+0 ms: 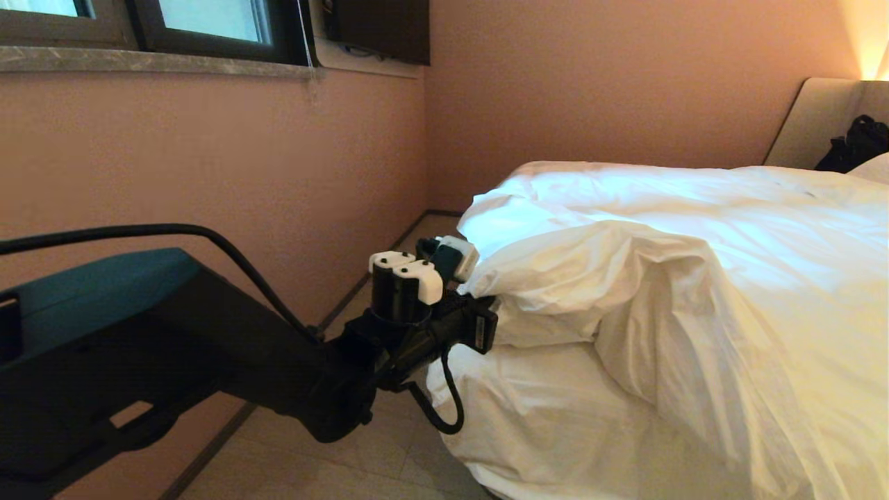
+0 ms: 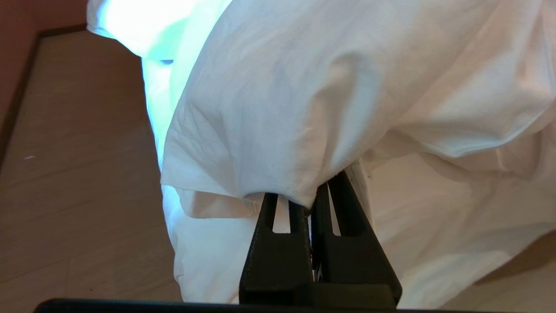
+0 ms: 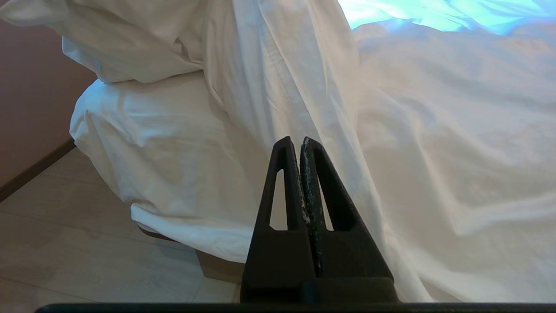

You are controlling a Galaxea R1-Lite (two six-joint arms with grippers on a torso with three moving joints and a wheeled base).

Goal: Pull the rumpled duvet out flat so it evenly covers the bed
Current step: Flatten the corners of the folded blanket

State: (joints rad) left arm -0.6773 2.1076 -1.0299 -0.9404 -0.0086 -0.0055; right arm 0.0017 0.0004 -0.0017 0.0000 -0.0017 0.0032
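The puffy white duvet lies bunched on the bed, its corner folded back over the near left corner of the mattress. My left gripper reaches in from the left at mattress height and is shut on that corner. In the left wrist view the black fingers pinch the duvet's hem, and the fabric covers their tips. My right gripper shows only in its own wrist view, shut and empty, held off the bed's side, facing the draped duvet.
A pink wall runs close along the bed's left side, with a narrow strip of tiled floor between. A beige headboard, a black bag and a pillow are at the far right. The brown bed base shows under the sheet.
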